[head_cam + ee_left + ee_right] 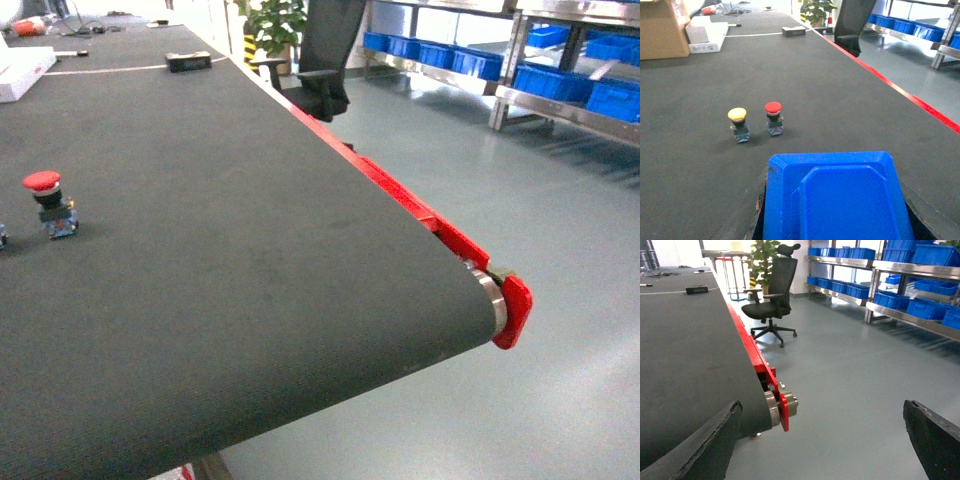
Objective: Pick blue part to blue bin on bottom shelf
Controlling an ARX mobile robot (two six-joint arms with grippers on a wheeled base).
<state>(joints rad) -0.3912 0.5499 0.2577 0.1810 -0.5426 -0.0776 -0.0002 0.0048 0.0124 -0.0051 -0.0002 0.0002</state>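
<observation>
Blue part (840,195) fills the near foreground of the left wrist view. It looks clamped in the left end effector (834,222), with dark fingers (760,210) hugging its sides and its long axis pointing away from the camera. The right end effector (820,412) hangs wide apart and empty, past the tabletop's (250,280) right edge. Just beyond the part stand a yellow button (737,114) and a red button (773,107). Blue bins (560,85) sit on the low shelf (545,108), far right across the floor. The part must therefore travel right and far, and the robot probably has to drive there.
</observation>
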